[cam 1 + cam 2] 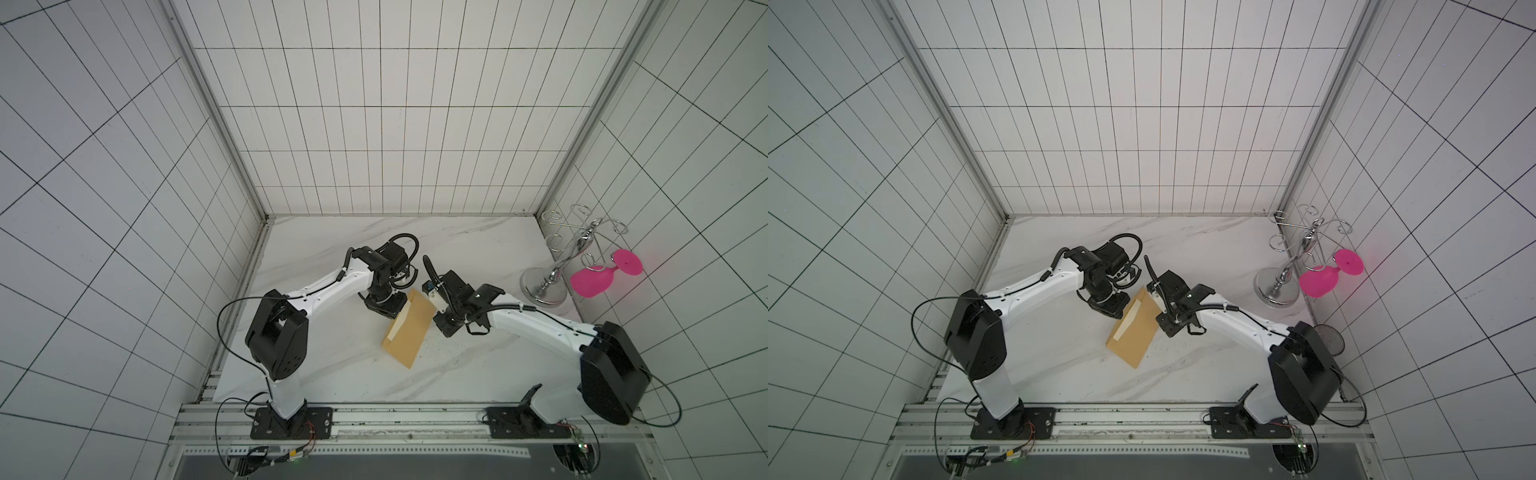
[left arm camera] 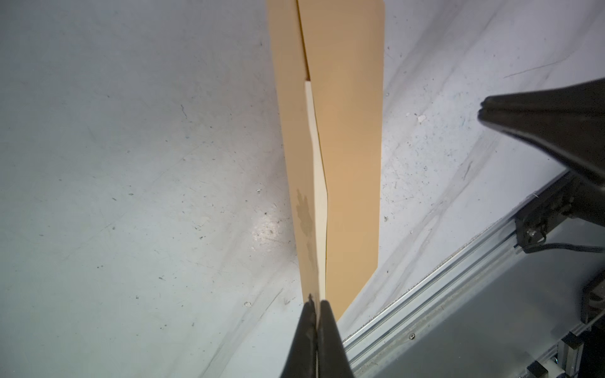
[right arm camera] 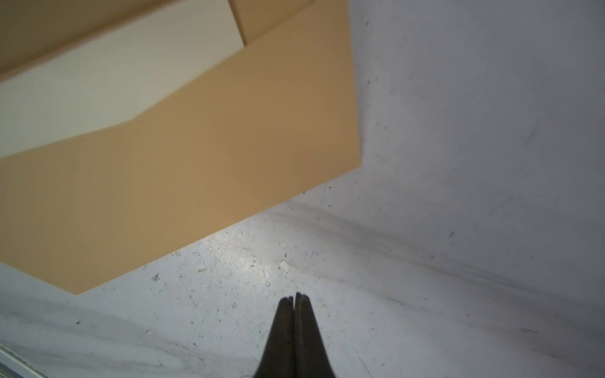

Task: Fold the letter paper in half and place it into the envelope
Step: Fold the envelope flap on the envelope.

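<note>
Left wrist view: left jaws pinched shut on one end of the envelope [image 2: 350, 163], with the paper [image 2: 320, 196] a pale strip tucked inside. Right jaws are closed and empty, just beside it over the desk [image 3: 458, 163]. Lifting by that end may let the paper slide out.

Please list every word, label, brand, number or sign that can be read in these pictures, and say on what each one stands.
No text can be read in any view.
The envelope: plain brown, no writing; only a dark stain shows in the left wrist view.
The letter paper: the part that shows looks blank; any print is too faint to read.
Elsewhere: no legible label or number.
</note>
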